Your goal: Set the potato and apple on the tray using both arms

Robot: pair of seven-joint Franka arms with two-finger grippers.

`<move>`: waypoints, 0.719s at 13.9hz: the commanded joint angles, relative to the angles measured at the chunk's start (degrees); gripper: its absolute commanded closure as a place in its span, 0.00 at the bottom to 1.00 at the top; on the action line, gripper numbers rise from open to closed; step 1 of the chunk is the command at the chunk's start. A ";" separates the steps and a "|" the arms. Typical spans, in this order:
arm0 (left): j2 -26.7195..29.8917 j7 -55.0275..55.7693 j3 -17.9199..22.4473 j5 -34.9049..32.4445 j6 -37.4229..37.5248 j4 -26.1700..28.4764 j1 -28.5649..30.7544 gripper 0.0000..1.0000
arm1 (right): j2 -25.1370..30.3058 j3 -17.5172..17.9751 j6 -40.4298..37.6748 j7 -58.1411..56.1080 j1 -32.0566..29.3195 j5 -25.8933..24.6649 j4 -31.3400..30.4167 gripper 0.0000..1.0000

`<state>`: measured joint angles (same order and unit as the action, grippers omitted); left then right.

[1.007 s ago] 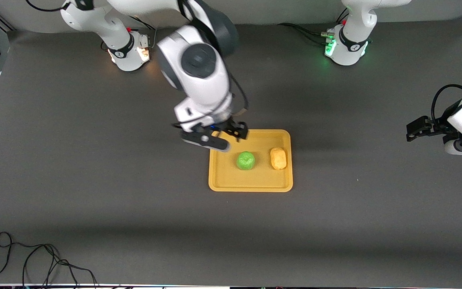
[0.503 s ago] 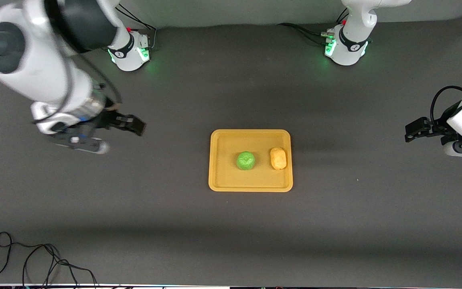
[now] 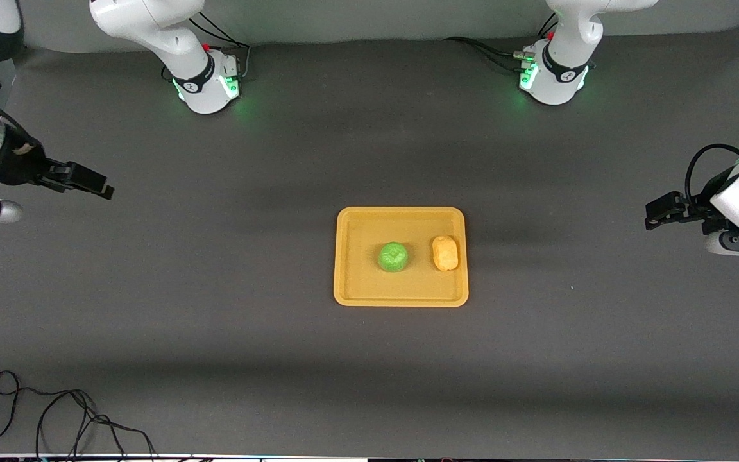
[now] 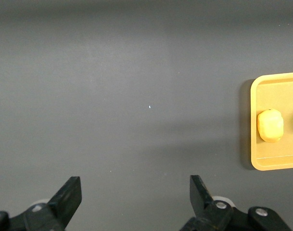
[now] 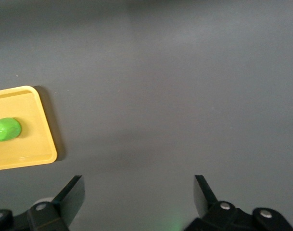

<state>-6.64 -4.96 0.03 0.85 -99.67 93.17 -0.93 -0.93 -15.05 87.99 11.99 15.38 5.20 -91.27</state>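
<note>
Right pincer (image 3: 97, 185) swung off tray (image 3: 350, 256), empty, open; left pincer (image 3: 658, 213) open, seemingly waiting.

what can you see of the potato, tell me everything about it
The potato is a small oblong yellow-tan lump with a matte, slightly bumpy skin. It lies on its side on the floor of the yellow-orange tray, close to the rim at the left arm's end, its long axis running toward the front camera. The green apple sits beside it with a gap between them. Only the tray touches it; no gripper is near.
</note>
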 commanded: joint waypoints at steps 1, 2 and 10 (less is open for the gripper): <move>-0.48 -0.49 0.59 0.73 -0.09 -1.32 -0.56 0.00 | 1.20 9.12 1.57 -6.08 -12.52 -1.51 -1.46 0.00; -0.57 -0.49 0.59 0.73 -0.09 -1.32 -0.65 0.00 | 1.20 12.81 1.74 -6.88 -16.74 -2.55 -1.37 0.00; -1.27 0.30 0.50 0.82 -0.52 -1.23 -1.35 0.00 | 0.14 15.14 1.57 -7.15 -18.54 -4.67 1.18 0.00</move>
<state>-7.43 -4.93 -0.03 1.03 -99.98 93.10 -1.25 -0.88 -0.15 89.77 5.62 -2.97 1.82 -91.23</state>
